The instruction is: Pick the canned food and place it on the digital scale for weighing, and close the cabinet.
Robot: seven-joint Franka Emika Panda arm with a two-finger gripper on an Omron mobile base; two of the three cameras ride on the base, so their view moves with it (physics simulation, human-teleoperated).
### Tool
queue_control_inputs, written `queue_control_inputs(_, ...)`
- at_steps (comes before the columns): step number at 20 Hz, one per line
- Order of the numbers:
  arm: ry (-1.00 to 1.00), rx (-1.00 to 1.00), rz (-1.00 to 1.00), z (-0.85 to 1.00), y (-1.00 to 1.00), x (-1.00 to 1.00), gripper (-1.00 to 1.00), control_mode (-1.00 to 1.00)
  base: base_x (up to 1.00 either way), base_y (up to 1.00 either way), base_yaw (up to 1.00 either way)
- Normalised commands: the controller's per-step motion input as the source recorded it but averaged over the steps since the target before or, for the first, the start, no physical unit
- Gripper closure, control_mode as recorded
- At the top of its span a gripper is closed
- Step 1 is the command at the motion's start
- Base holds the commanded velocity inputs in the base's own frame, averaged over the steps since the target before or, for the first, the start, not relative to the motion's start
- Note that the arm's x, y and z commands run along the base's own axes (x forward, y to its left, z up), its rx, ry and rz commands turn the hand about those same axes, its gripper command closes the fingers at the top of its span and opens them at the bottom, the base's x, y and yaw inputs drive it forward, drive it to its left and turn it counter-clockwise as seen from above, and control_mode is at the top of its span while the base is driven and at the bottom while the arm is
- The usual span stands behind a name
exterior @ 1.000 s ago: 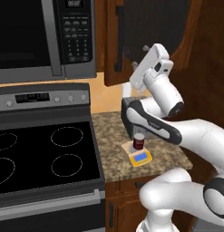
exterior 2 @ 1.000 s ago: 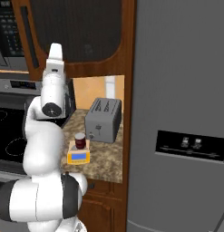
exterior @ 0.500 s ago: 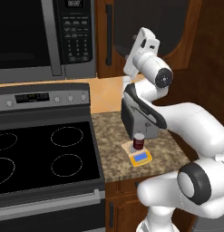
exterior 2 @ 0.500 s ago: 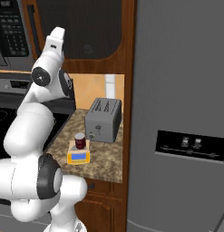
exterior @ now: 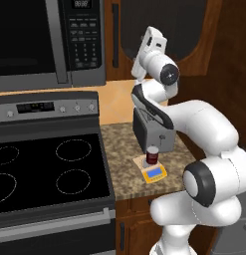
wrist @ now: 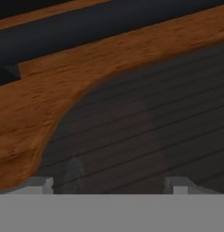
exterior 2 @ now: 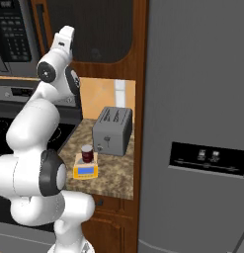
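The small dark red canned food (exterior: 153, 155) stood on the flat orange-yellow digital scale (exterior: 155, 172) near the front edge of the speckled stone counter (exterior: 119, 149), just before the grey toaster (exterior 2: 112, 130). With the raised white arm's gripper (wrist: 111, 183) spread, empty and close against the dark arched panel of the reddish-brown cabinet (wrist: 77, 77) door, a glancing push probably risked leaving it ajar, and a careless retreat might have knocked the can.

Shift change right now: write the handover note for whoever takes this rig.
Gripper: raised at the dark reddish-brown wooden cabinet door, carrying nothing; it is open.
Small dark red can: standing on the flat orange-yellow digital scale, in front of the grey toaster on the speckled counter.
Done: can placed on scale.
Left: cabinet door looks about closed; confirm it is fully shut.
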Motion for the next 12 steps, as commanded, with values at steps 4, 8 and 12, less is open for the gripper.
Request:
queue_control_inputs(4, 0.00, 0.00, 0.00, -0.36, 0.00, 1.00, -1.00, -1.00, 0.00, 0.00, 0.00)
queue_control_inputs(8, 0.01, 0.00, 0.00, -0.64, 0.00, 1.00, -1.00, -1.00, 0.00, 0.00, 0.00)
queue_control_inputs(12, 0.01, 0.00, 0.00, -0.82, 0.00, 1.00, -1.00, -1.00, 0.00, 0.00, 0.00)
